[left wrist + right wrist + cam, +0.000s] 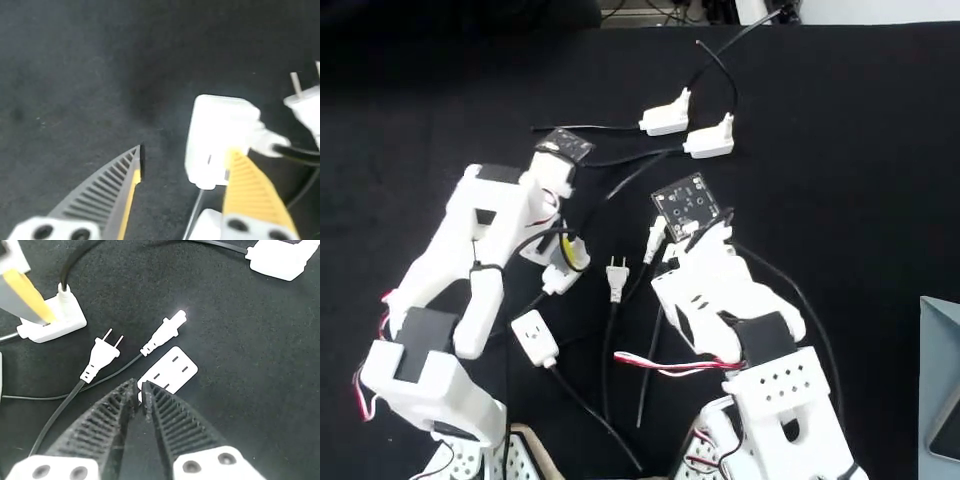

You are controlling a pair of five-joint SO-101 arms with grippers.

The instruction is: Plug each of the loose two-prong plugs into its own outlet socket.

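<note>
Two-prong plug [102,357] lies just beside my right gripper [142,390], prongs pointing away from it. That gripper's clamped together on nothing, and my left gripper [186,151] is spread wide at a socket block [217,140].

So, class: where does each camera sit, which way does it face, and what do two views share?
High: fixed above the table, looking down on the left arm and right arm.
Left wrist: on the left arm, facing down at a socket; the left jaws show, open.
Right wrist: on the right arm, facing down at a slotted socket; the right jaws show, shut.
Shared: all three catch the loose plug.
</note>
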